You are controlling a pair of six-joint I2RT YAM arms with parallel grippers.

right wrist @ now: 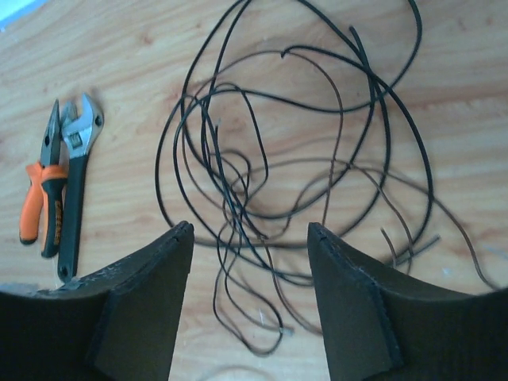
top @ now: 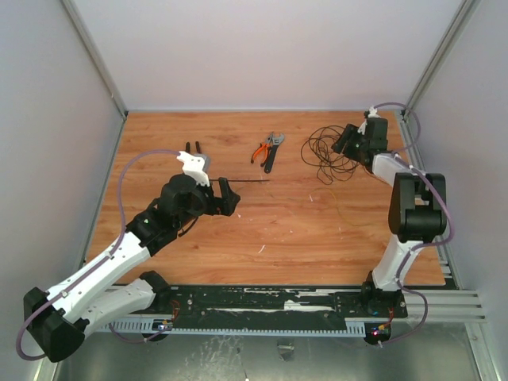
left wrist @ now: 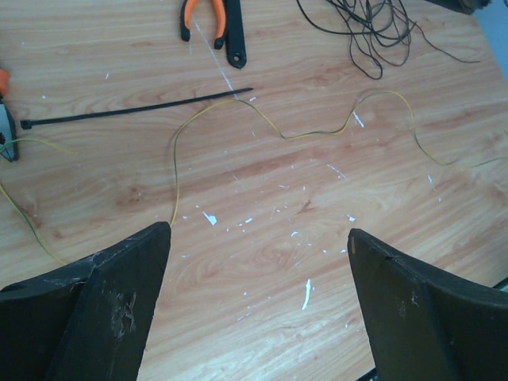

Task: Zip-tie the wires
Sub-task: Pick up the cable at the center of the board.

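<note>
The wires (top: 325,151) lie in a loose black tangle on the far right of the wooden table (top: 278,230). The right gripper (right wrist: 250,238) is low over them with its jaws apart. Several strands run through the gap between the two fingers, and the larger loops spread out beyond the tips. Whether either finger touches a strand cannot be told, and nothing is clamped.

The zip tie (top: 242,181) lies straight and flat near the middle of the table, running left to right. It is well left of the wires and near of the orange-handled pliers (top: 259,151) and the wrench (top: 274,152), which lie side by side. The left gripper (left wrist: 260,238) is just on the near side of the zip tie, jaws spread wide, with only bare wood between them. The zip tie lies beyond the fingertips, clear of both fingers. A thin yellow wire (left wrist: 286,136) winds across the wood from beside one finger, passing the tip of the zip tie.
</note>
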